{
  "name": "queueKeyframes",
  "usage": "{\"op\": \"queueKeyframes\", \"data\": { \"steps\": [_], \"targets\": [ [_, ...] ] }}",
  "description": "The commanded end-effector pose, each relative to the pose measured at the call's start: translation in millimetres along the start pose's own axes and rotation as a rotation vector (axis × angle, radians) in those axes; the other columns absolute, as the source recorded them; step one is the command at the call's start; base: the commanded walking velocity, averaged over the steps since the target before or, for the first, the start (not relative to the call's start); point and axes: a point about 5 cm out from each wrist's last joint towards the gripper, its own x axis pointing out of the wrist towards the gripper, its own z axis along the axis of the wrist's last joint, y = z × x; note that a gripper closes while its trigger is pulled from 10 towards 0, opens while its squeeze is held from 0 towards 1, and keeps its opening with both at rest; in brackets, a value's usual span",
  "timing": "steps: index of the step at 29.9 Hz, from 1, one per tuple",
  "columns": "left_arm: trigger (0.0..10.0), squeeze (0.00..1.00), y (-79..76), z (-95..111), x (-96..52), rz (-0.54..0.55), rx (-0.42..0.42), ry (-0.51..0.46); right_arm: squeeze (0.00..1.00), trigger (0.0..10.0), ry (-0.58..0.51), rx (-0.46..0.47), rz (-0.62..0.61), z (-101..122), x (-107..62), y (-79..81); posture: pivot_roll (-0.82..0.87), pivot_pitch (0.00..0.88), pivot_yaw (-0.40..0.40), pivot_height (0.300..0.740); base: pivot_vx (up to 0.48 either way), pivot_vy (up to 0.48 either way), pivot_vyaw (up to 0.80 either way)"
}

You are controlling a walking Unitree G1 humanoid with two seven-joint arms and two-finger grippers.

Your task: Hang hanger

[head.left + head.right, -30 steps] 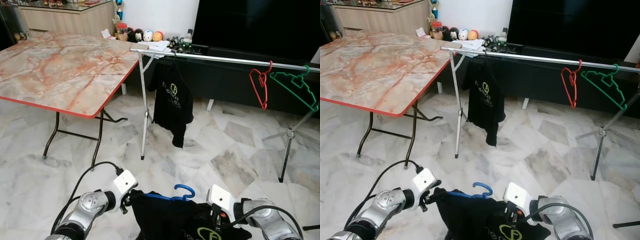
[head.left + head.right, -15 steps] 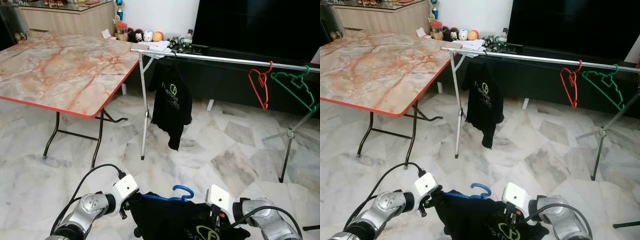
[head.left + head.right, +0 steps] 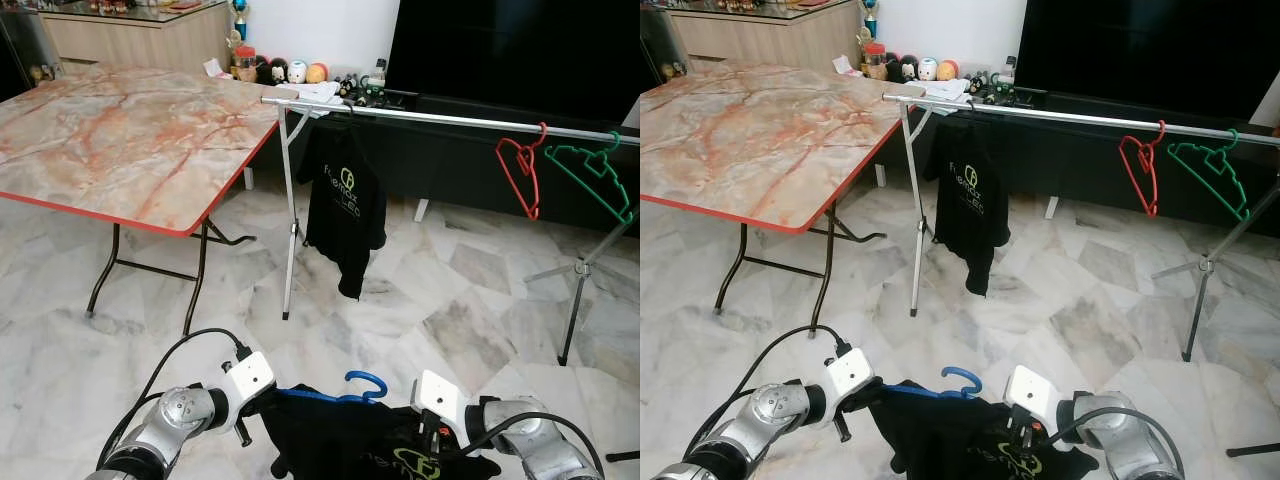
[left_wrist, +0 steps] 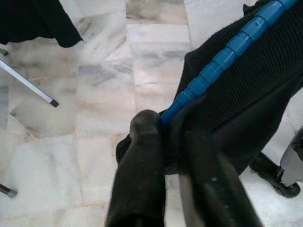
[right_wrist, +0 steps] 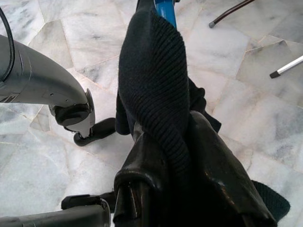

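Observation:
A blue hanger carrying a black shirt is held low in front of me, its hook pointing up. My left gripper is shut on the hanger's left end and the cloth around it; the left wrist view shows the blue bar running out from between the fingers. My right gripper is shut on the right shoulder, with black knit cloth draped over its fingers. The silver rail stands ahead, well above and beyond the hanger.
A black shirt hangs at the rail's left end; a red hanger and a green hanger hang at its right end. A marble-topped folding table stands to the left. Rack legs rest on the marble floor.
My left gripper and the held shirt have sunk slightly. The shirt on the rail has swung a little.

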Motion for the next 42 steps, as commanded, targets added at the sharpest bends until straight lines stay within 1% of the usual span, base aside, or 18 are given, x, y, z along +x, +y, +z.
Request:
{"op": "queueKeyframes", "data": {
  "steps": [1,11,13,14,17,18,21,22,23,24,26,27,28,29,32,35,38,42],
  "targets": [
    [0.0,0.0,0.1,-2.4,-1.0,-0.001,0.014,0.012,0.0,10.0,-0.028,-0.026,-0.003,8.1,-0.3,-1.7,0.08,0.034,-0.033,0.74,0.0,0.0,0.0],
    [0.0,0.0,0.8,-2.8,-0.7,0.049,0.04,0.013,0.0,10.0,-0.026,-0.008,-0.05,7.0,1.4,-4.5,0.09,0.039,-0.032,0.74,0.0,0.0,0.0],
    [0.0,0.0,11.8,-12.7,-6.7,0.15,0.099,0.109,0.0,10.0,-0.027,0.007,-0.079,6.1,1.2,-5.6,0.09,0.04,-0.03,0.74,0.0,0.0,0.0],
    [0.0,0.0,11.8,-12.7,-6.7,0.15,0.099,0.109,0.0,10.0,-0.027,0.007,-0.079,6.1,1.2,-5.6,0.09,0.04,-0.03,0.74,0.0,0.0,0.0],
    [0.0,0.0,20.5,-22.3,-13.6,0.232,0.119,0.188,0.0,10.0,-0.005,0.022,-0.155,1.8,-1.0,-11.1,0.08,0.042,-0.028,0.74,0.0,0.0,0.0],
    [0.0,0.0,27.3,-28.3,-19.1,0.299,0.133,0.238,0.0,10.0,0.008,0.026,-0.191,0.0,-3.1,-14.3,0.08,0.042,-0.028,0.74,0.0,0.0,0.0],
    [0.0,0.0,32.4,-34.3,-24.4,0.35,0.154,0.293,0.0,10.0,0.009,0.035,-0.193,-0.8,-4.0,-14.7,0.08,0.043,-0.026,0.74,0.0,0.0,0.0],
    [0.0,0.0,37.6,-41.3,-30.8,0.408,0.173,0.353,0.0,10.0,-0.02,0.037,-0.163,1.5,-4.3,-12.2,0.08,0.043,-0.026,0.74,0.0,0.0,0.0],
    [0.0,0.0,36.3,-43.9,-31.9,0.396,0.183,0.367,0.0,10.0,-0.033,0.04,-0.167,2.9,-4.6,-12.7,0.08,0.043,-0.026,0.74,0.0,0.0,0.0],
    [0.0,0.0,27.8,-46.9,-29.5,0.312,0.187,0.366,0.0,10.0,-0.05,0.041,-0.209,6.1,-5.6,-17.0,0.08,0.046,-0.029,0.74,0.0,0.0,0.0],
    [0.0,0.0,21.0,-48.0,-26.9,0.246,0.18,0.359,0.0,10.0,-0.059,0.039,-0.241,8.3,-6.3,-20.4,0.08,0.046,-0.029,0.74,0.0,0.0,0.0],
    [0.0,0.0,15.6,-49.1,-24.8,0.2,0.186,0.365,0.0,10.0,-0.1,0.055,-0.264,12.6,-6.8,-23.5,0.09,0.05,-0.029,0.74,0.0,0.0,0.0],
    [0.0,0.0,8.5,-52.1,-23.0,0.139,0.235,0.391,0.0,10.0,-0.215,0.125,-0.259,24.5,-6.6,-26.2,0.09,0.052,-0.03,0.74,0.0,0.0,0.0],
    [0.0,0.0,5.3,-53.0,-22.1,0.115,0.246,0.393,0.0,10.0,-0.275,0.167,-0.239,30.3,-6.3,-26.3,0.09,0.052,-0.03,0.74,0.0,0.0,0.0],
    [0.0,0.0,1.3,-51.7,-19.3,0.102,0.223,0.375,0.0,10.0,-0.365,0.216,-0.171,39.2,-6.5,-23.3,0.09,0.054,-0.031,0.74,0.0,0.0,0.0],
    [0.0,0.0,-1.8,-45.4,-13.7,0.098,0.202,0.33,0.0,10.0,-0.398,0.22,-0.116,42.8,-7.0,-19.1,0.09,0.056,-0.034,0.74,0.0,0.0,0.0],
    [0.0,0.0,-2.5,-40.6,-11.3,0.08,0.188,0.297,0.0,10.0,-0.403,0.224,-0.115,43.1,-7.1,-19.2,0.09,0.057,-0.034,0.74,0.0,0.0,0.0],
    [0.0,0.0,-5.9,-24.4,-4.4,0.013,0.182,0.19,0.0,10.0,-0.357,0.245,-0.095,34.8,-5.0,-15.3,0.09,0.056,-0.036,0.74,0.0,0.0,0.0]
  ]
}}
